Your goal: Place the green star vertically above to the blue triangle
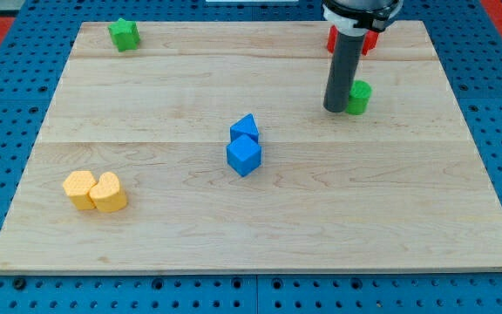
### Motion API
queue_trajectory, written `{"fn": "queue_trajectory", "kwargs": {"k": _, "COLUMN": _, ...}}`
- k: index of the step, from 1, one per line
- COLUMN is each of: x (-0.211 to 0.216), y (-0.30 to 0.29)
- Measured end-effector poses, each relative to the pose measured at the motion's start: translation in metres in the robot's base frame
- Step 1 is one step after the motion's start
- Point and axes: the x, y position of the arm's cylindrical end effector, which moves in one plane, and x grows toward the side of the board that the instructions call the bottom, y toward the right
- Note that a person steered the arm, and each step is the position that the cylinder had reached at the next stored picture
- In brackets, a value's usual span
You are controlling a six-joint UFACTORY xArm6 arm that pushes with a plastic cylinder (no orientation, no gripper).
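The green star (123, 34) sits near the board's top left corner. The blue triangle (244, 128) lies near the board's middle, touching a blue cube (244, 155) just below it. My tip (335, 108) rests on the board at the upper right, right beside the left side of a green cylinder (359, 97). My tip is far to the right of the green star and up-right of the blue triangle.
A red block (368, 40) sits at the top right, partly hidden behind the rod. A yellow hexagon (78, 188) and a yellow heart-like block (109, 193) touch each other at the lower left. The wooden board (390, 218) lies on a blue pegboard.
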Motion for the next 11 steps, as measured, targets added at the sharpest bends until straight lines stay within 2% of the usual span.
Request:
{"fn": "queue_trajectory", "kwargs": {"k": 1, "x": -0.033, "y": -0.009}}
{"fn": "queue_trajectory", "kwargs": {"k": 2, "x": -0.016, "y": 0.04}}
{"fn": "queue_trajectory", "kwargs": {"k": 3, "x": 0.007, "y": 0.051}}
{"fn": "queue_trajectory", "kwargs": {"k": 4, "x": -0.027, "y": -0.044}}
{"fn": "queue_trajectory", "kwargs": {"k": 6, "x": -0.067, "y": -0.301}}
{"fn": "queue_trajectory", "kwargs": {"k": 7, "x": -0.1, "y": -0.377}}
{"fn": "queue_trajectory", "kwargs": {"k": 8, "x": -0.143, "y": -0.377}}
{"fn": "queue_trajectory", "kwargs": {"k": 9, "x": -0.163, "y": -0.327}}
{"fn": "queue_trajectory", "kwargs": {"k": 10, "x": -0.162, "y": -0.247}}
{"fn": "queue_trajectory", "kwargs": {"k": 11, "x": -0.126, "y": -0.189}}
